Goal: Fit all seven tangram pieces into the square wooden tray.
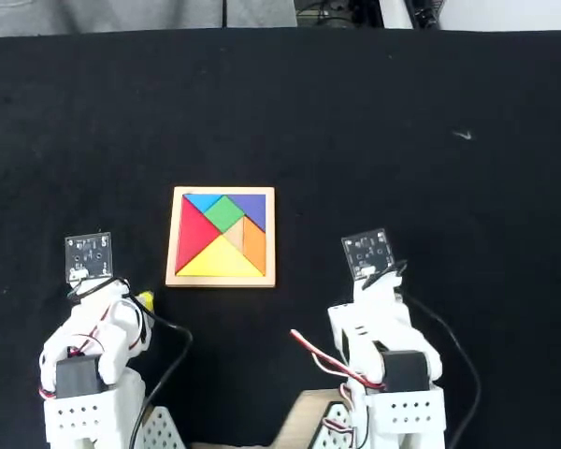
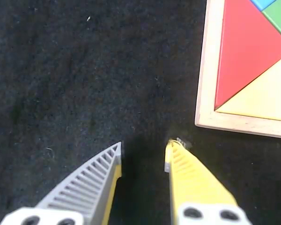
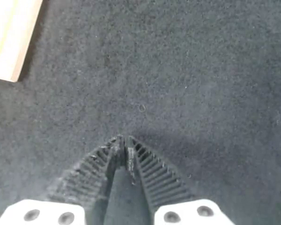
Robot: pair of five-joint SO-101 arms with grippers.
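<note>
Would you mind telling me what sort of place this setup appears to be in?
Most likely a robotics lab bench: a left arm and a right arm stand side by side at a black-clothed table, with a wooden tangram tray before them.

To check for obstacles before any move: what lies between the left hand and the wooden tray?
Nothing but bare black cloth; the left wrist view shows it between the left hand and the wooden tray.

Black table (image 1: 430, 112) (cloth-like, faintly flecked with lint). Near its middle, lying flat, the square wooden tray (image 1: 220, 281). At the near edge, left arm base (image 1: 82, 413) and right arm base (image 1: 409, 413), well apart.
</note>
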